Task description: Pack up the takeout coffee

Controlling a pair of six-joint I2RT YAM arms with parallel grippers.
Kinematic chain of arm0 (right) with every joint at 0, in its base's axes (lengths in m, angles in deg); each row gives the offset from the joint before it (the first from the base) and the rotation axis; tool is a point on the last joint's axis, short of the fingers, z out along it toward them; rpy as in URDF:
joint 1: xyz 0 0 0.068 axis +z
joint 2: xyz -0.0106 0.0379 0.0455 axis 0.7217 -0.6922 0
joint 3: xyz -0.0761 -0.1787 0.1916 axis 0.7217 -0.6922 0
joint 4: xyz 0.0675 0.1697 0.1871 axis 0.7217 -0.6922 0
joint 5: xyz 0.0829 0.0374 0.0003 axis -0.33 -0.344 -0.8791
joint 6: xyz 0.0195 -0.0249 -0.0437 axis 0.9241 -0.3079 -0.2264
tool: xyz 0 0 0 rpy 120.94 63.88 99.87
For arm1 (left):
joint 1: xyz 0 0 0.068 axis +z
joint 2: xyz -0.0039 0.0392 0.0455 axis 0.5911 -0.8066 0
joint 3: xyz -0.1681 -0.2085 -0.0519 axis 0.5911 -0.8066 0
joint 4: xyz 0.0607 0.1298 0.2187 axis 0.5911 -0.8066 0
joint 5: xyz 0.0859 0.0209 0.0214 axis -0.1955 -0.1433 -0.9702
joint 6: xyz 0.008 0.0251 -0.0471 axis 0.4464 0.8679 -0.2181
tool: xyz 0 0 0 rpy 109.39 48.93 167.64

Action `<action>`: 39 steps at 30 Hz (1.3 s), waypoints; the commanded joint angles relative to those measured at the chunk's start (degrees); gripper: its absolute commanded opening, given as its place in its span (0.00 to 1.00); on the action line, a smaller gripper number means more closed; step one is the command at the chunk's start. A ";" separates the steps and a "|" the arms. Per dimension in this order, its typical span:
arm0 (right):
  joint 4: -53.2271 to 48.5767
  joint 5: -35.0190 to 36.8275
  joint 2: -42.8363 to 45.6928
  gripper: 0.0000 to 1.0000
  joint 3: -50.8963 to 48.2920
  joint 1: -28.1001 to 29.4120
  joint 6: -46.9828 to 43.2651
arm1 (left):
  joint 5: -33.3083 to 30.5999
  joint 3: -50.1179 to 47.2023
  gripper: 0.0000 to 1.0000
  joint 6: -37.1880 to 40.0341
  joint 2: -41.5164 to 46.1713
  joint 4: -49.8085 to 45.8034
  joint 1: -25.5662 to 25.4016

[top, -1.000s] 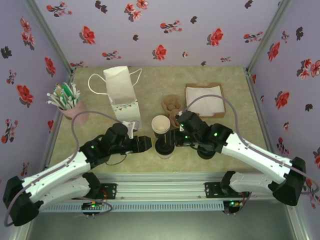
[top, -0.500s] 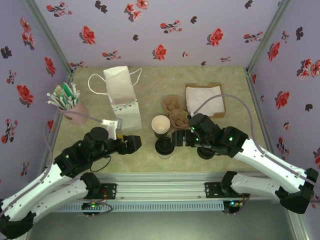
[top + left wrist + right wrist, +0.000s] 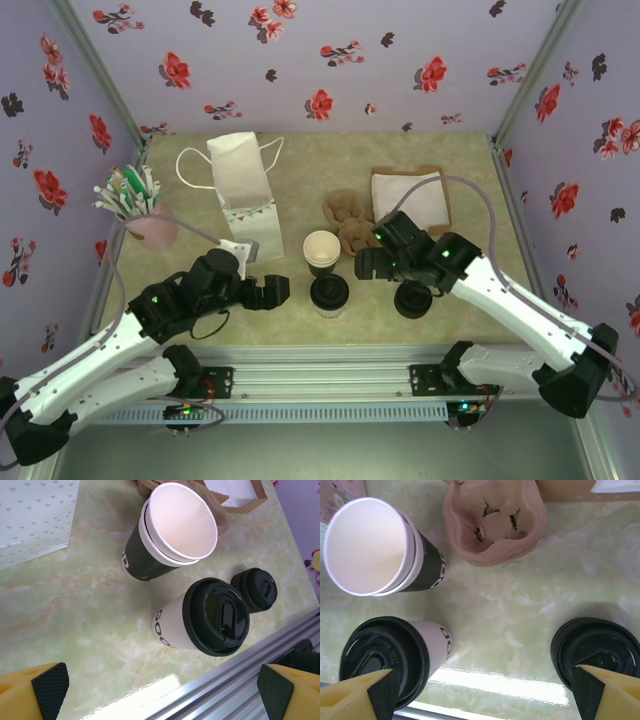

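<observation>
Left gripper (image 3: pixel 277 291) and right gripper (image 3: pixel 361 265) both stood with jaws wide and empty, at nine and two o'clock of the takeout coffee (image 3: pixel 329 293). The coffee sat upright, lid on, near the table's (image 3: pixel 300 160) front edge, with the lidless cup (image 3: pixel 321 247) just beyond at twelve. A good grasp would probably take the wall below the lid, level and clear of that neighbour, then head for the paper bag (image 3: pixel 241 190) at eleven. The green marbled top looked glossy, and floral lilac walls (image 3: pixel 400 40) enclosed it.
</observation>
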 commanded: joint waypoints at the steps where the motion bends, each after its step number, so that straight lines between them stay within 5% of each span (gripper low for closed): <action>1: -1.54 0.68 -3.13 0.91 3.92 -1.18 -3.62 | -2.18 3.38 0.99 3.24 -1.73 -1.91 -0.36; 9: -1.41 0.08 -10.69 0.91 9.56 -2.60 -6.57 | -9.15 9.75 0.93 6.64 -0.83 -10.13 1.02; 16: -1.78 -0.84 -14.72 0.90 12.59 -3.17 -7.59 | -18.14 32.14 0.85 12.86 -9.66 -27.65 2.61; 20: -1.34 -1.44 -14.30 0.89 11.78 -3.17 -7.26 | -20.07 41.54 0.84 17.15 -14.07 -33.17 8.07; 28: -0.33 -2.37 -11.42 0.84 8.98 -3.17 -6.29 | -16.25 54.69 0.82 23.19 -27.62 -35.89 21.15; 33: -0.17 -2.43 -9.42 0.82 7.31 -3.17 -6.04 | -9.10 57.84 0.71 22.80 -33.91 -33.96 27.83; 39: 0.55 -2.53 -8.27 0.82 5.63 -3.18 -6.23 | -5.01 57.66 0.54 20.64 -38.17 -32.73 29.89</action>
